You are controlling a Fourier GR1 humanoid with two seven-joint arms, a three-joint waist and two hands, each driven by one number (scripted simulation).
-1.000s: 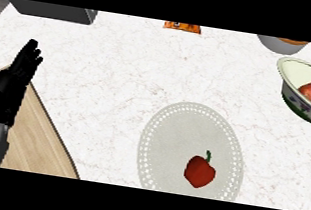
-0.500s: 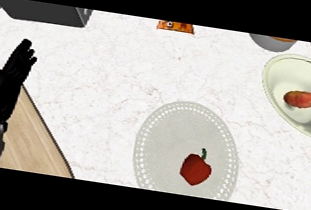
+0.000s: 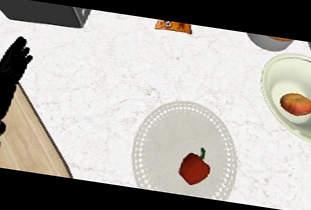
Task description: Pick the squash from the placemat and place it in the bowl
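A round orange-red squash (image 3: 296, 104) lies inside the pale green bowl (image 3: 267, 88) at the right edge of the counter. The round white placemat (image 3: 160, 133) sits at lower centre and carries only a red bell pepper (image 3: 194, 167). At the left edge my left hand (image 3: 1, 81) rests open with its fingers pointing up, far from both the mat and the bowl. My right hand shows nowhere in the head view.
A dark grey box (image 3: 38, 11) stands at the back left. An orange item (image 3: 173, 26) and a small grey dish (image 3: 268, 42) sit along the back edge. A wooden surface (image 3: 30, 144) borders the white counter at lower left.
A second ago my right hand's fingers were at the squash in the bowl; they have left the view. The squash stays in the bowl. The left hand has hardly moved.
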